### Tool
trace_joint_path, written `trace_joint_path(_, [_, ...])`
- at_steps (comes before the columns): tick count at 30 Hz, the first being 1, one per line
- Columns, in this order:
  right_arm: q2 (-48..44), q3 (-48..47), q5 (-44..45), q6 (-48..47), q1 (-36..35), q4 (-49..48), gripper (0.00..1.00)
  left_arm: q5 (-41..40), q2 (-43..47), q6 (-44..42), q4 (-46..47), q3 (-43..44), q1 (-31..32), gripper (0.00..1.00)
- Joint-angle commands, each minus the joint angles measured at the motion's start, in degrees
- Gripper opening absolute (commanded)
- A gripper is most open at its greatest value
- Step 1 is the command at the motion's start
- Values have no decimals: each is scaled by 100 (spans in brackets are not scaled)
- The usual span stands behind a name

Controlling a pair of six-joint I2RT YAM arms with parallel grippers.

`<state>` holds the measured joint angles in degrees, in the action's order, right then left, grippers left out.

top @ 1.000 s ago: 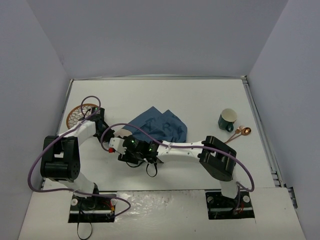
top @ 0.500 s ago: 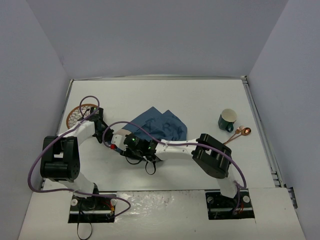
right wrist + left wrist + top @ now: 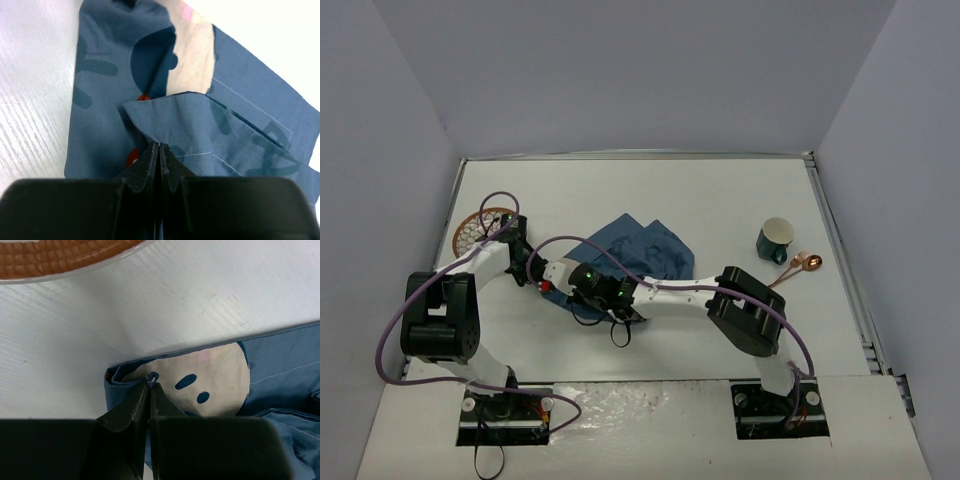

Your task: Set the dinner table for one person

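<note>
Tabletop first: the dinner table [image 3: 740, 190] was the broad white matte surface filling the middle of the overhead view, most of its bare area lying toward the upper and right parts of the frame. On it, just left of centre, lay the placemat [image 3: 650, 250], a dark blue printed cloth, rumpled and folded over itself rather than spread flat. The left gripper [image 3: 150, 384] was clenched on the cloth's corner; in its wrist view a small tuft of blue fabric showed pinched between the closed fingertips. The right gripper [image 3: 158, 146] was likewise clamped tight, nipping a raised fold of the same cloth at the lower middle of its own view, the fabric peaking up into the pinch. Seen from overhead, the two grippers sat close together at the cloth's lower left edge. Farther out, a plate [image 3: 480, 232] with a brown lattice pattern rested at the left of the frame, near the left gripper but apart from the cloth. A green cup [image 3: 775, 240] stood upright at the right, and a copper spoon [image 3: 806, 263] lay just beside it to the lower right. The step in hand looked like spreading the placemat, with nothing yet laid on it. The next move probably called for drawing the two pinched points apart and level, so the cloth opened flat without dragging into the plate.
</note>
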<state>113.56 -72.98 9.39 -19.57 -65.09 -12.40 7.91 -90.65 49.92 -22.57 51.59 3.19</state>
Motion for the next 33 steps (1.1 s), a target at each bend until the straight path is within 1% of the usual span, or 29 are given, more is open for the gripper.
trace_joint_path(1, [-1143,-30,248,389,194,-236,0,-81,395,-124,-208,339,-55,0])
trace_joint_path(6, [-2063,200,259,992,701,-188,0,-259,959,-332,-570,783,-55,0])
trace_joint_path(9, [-2646,374,494,1373,1064,-136,0,-314,1281,-649,-768,1186,-56,0])
trace_joint_path(12, [-3200,455,1353,1559,1176,-55,0,-288,1560,-846,-940,1656,-66,0])
trace_joint_path(13, [-3407,440,1670,1641,1210,22,0,-255,1788,-915,-934,1812,-73,0])
trace_joint_path(18, [-4139,67,2889,1802,1355,509,0,-342,2295,-1165,-1088,2468,-73,0])
trace_joint_path(19, [-4245,-18,2945,1822,1358,586,0,-395,2371,-1220,-1144,2627,-73,0])
trace_joint_path(22, [-4721,-260,3686,1877,1377,750,0,-657,2805,-1436,-1302,3264,-74,0])
trace_joint_path(24, [-5006,-338,3969,1890,1378,798,0,-717,2980,-1546,-1329,3599,-75,0])
trace_joint_path(27, [-5540,-428,4044,1940,1376,872,0,-738,3302,-1662,-1330,4070,-73,0])
trace_joint_path(33, [-6331,-547,3841,2384,1373,1274,0,-712,3865,-1813,-1562,4448,-61,0])
